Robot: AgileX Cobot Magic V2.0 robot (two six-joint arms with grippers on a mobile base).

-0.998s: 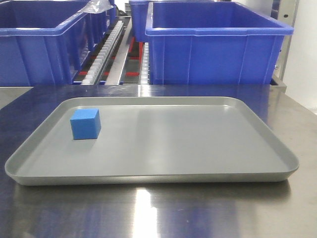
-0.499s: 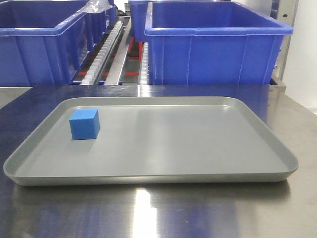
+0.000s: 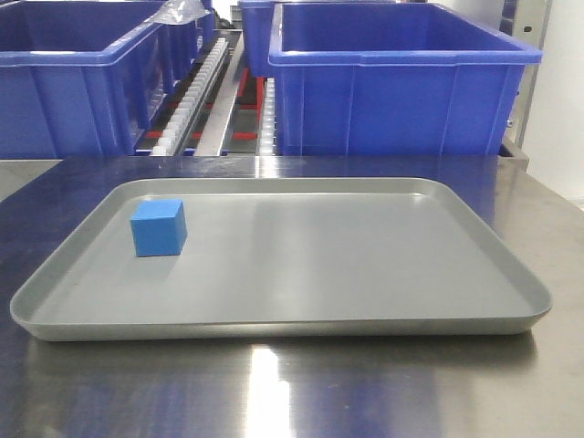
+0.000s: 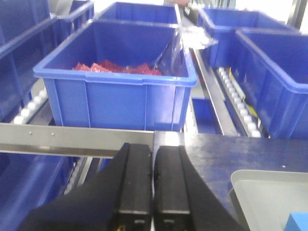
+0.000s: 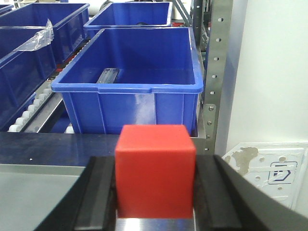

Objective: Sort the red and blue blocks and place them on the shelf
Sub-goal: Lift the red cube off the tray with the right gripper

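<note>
The shelf fills the upper part of the front view, its white rollers running back between two large blue bins. The left bin is cut off at the upper left. The right bin stands at the upper centre and right, with a grey post just beside its right side. Both bins stand with tall front walls toward the table. In the left wrist view the left bin holds red pieces, and clear film hangs over its right rim.

The steel table takes the lower half of the front view. On it lies a shallow grey tray, spanning nearly the full width.

The left gripper shows at the bottom centre of its own view, its two black fingers pressed together with nothing between them. It is aimed at the front wall of the left bin.

The right gripper is at the bottom centre of its view, clamped on the red block, which blocks the lower front of the right bin.

The blue block sits alone in the tray's left part, near the left rim.
</note>
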